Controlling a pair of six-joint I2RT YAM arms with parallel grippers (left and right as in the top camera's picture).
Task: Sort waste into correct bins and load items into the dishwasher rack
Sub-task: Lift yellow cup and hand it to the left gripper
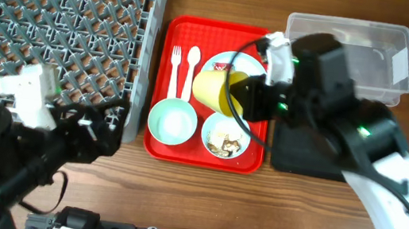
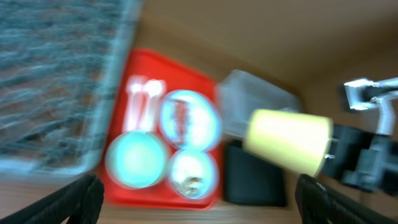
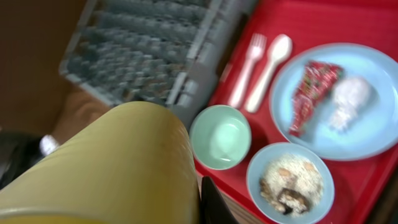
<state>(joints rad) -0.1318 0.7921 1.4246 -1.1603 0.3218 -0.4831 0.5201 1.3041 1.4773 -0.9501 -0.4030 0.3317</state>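
Note:
My right gripper (image 1: 236,96) is shut on the yellow-green cup (image 1: 212,89) and holds it on its side above the red tray; the cup fills the lower left of the right wrist view (image 3: 106,168). On the tray lie a white fork (image 1: 175,70) and spoon (image 1: 191,68), an empty bowl (image 1: 172,120) and a bowl of rice scraps (image 1: 225,136). The blue plate (image 3: 367,127) carries the red wrapper (image 3: 314,93) and the white wrapper (image 3: 351,102). The grey rack (image 1: 57,21) is at the far left. My left gripper (image 1: 110,129) is open and empty beside the rack's near corner.
The red tray (image 1: 162,84) sits between the rack and the bins. The clear tub (image 1: 352,35) stands at the back right. The black tray (image 1: 303,156) lies in front of it, largely under my right arm. The left wrist view is blurred.

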